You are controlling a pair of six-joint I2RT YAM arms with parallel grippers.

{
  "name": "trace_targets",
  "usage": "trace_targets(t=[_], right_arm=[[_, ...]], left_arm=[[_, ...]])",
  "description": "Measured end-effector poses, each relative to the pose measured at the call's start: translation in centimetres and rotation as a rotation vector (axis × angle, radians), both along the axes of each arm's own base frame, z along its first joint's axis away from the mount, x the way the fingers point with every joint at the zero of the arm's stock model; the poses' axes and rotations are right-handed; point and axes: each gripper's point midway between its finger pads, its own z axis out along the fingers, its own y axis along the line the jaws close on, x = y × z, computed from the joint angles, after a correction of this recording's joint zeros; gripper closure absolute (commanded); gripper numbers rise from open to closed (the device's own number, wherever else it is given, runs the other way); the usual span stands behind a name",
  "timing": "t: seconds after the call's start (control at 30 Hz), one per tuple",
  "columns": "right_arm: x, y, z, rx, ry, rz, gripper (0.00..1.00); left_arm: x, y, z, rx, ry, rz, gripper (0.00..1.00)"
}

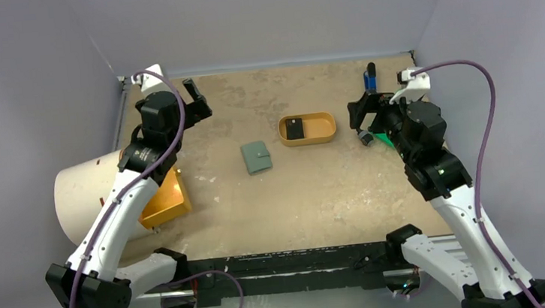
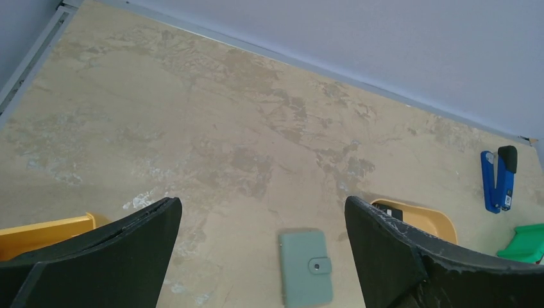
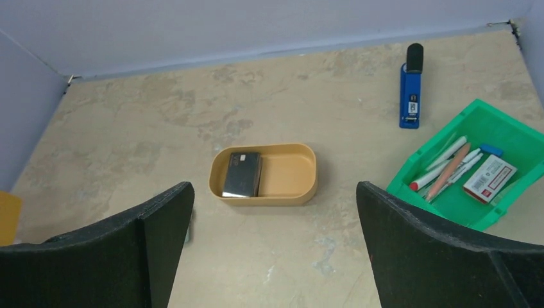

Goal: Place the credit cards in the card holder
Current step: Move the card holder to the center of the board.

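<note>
The sage-green card holder (image 1: 256, 157) lies closed and flat on the table near the middle, snap tab showing; in the left wrist view it (image 2: 305, 266) sits below and between my fingers. The credit cards (image 1: 296, 128) are a dark stack at the left end of the tan oval tray (image 1: 327, 127), also seen in the right wrist view as cards (image 3: 242, 174) in the tray (image 3: 301, 192). My left gripper (image 1: 198, 101) is open and empty, raised to the far left of the holder. My right gripper (image 1: 361, 123) is open and empty, just right of the tray.
A blue stapler (image 1: 371, 76) lies at the far right. A green bin (image 3: 475, 167) of pens and a small box sits under my right arm. An orange bin (image 1: 162, 198) and a white cylinder (image 1: 93, 198) are at the left. Walls close in three sides.
</note>
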Motion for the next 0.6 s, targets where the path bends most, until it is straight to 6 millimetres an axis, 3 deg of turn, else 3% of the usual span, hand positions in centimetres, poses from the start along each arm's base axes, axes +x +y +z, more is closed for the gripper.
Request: trace_targets(t=[0.4,0.6], right_arm=[[-0.2,2.0,1.4,0.010,-0.009,0.119,0.05],[0.2,4.3,0.3,0.042,0.033,0.226,0.15]], left_arm=[[-1.9,-0.4,1.7,-0.031,-0.071,-0.022,0.00],[-2.1,-1.8,0.5,-0.053,-0.075,-0.091,0.01]])
